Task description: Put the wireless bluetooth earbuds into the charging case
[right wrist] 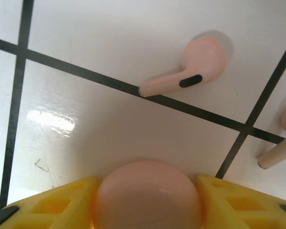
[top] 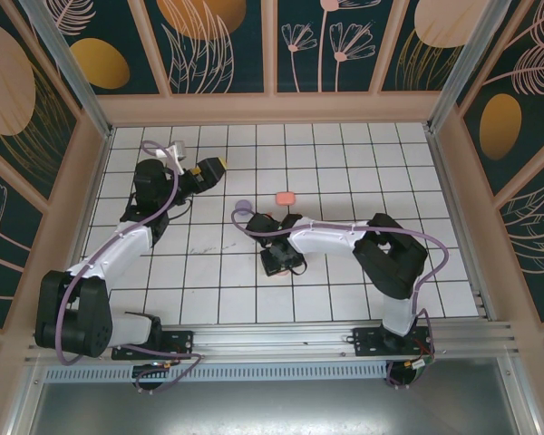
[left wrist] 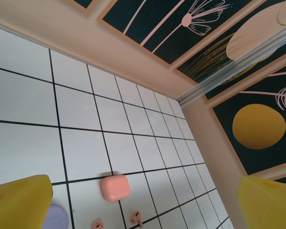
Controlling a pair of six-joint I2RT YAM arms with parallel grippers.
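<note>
We saw the right gripper (right wrist: 148, 183) clamped on a smooth pink rounded piece (right wrist: 148, 202), and the left gripper (left wrist: 145, 186) spread wide. A pink earbud (right wrist: 200, 67) lay upper right. We judged it light and slick, best pinched across its stem.

From above, the right gripper (top: 281, 265) covers all but an edge of the pink piece it holds. In the right wrist view a pink rounded thing (right wrist: 148, 198) sits clamped between yellow fingers (right wrist: 52, 202); the bottom edge cuts off its lower part, so what it is cannot be told, and the right edge cuts a pink earbud (right wrist: 279, 151). In the left wrist view the left gripper (left wrist: 145, 188) has both fingers (left wrist: 19, 202) cut by the bottom corners; one hides part of a purple disc (left wrist: 58, 217), and the bottom edge clips another pink earbud (left wrist: 97, 224)
</note>
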